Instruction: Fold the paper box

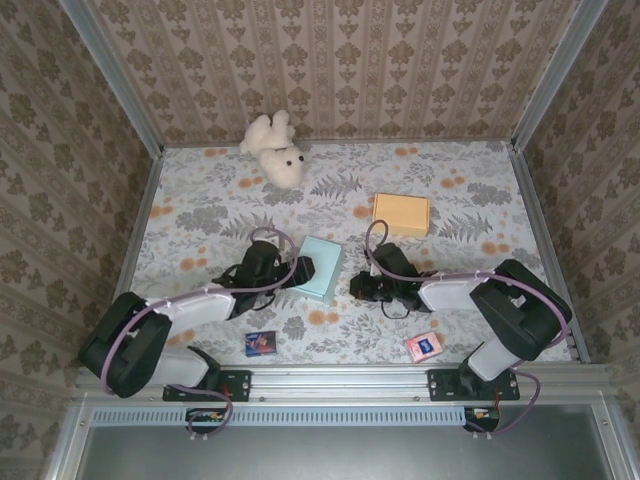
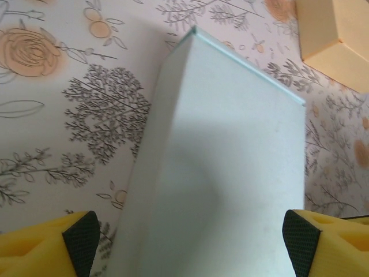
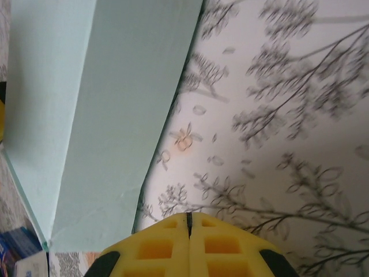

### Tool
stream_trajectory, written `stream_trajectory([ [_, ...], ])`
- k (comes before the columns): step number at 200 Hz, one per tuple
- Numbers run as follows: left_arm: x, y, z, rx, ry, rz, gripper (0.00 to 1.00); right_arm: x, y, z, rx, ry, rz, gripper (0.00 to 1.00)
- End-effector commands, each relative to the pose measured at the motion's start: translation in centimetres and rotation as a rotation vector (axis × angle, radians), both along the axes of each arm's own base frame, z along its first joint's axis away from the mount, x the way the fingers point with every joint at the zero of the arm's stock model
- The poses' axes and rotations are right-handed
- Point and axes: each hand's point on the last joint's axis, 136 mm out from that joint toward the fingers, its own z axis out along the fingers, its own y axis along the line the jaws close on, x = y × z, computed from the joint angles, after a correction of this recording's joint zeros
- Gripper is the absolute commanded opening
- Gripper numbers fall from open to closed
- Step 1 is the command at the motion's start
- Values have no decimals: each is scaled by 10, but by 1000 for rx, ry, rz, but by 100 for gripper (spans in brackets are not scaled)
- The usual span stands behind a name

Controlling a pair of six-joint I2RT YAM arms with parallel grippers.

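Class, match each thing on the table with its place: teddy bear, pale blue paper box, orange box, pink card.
Things
1 teddy bear
2 pale blue paper box
3 orange box
4 pink card

Places
A near edge of the table, right side
B centre
C far edge, left of centre
D right of centre, toward the back

Pairs: 1-C, 2-B, 3-D, 4-A

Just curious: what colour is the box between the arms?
The paper box is pale mint green, clearest in the left wrist view.
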Motion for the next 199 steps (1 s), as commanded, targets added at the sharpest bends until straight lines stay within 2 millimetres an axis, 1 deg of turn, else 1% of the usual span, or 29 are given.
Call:
stream_trajectory([
  [1,-5,7,0,45,-15,33,86,-9,10,1,-8,22,20,0],
  [38,-11,9,-5,74,-7,40,87,-19,27,-5,0,37,48,0],
  [58,-13,10,-9,82,4,44,87,-20,35,-8,9,43,58,0],
  [81,-15,7,-10,80,5,41,87,-20,41,-12,16,50,64,0],
  [98,-16,7,-10,87,4,42,86,-20,41,-15,15,54,61,0],
  [142,-22,11,-20,125,37,52,86,-20,39,-16,8,52,58,0],
  [172,-27,12,-20,150,49,59,86,-20,39,-18,6,52,56,0],
  [199,-31,9,-20,148,54,50,86,-20,39,-17,8,49,55,0],
])
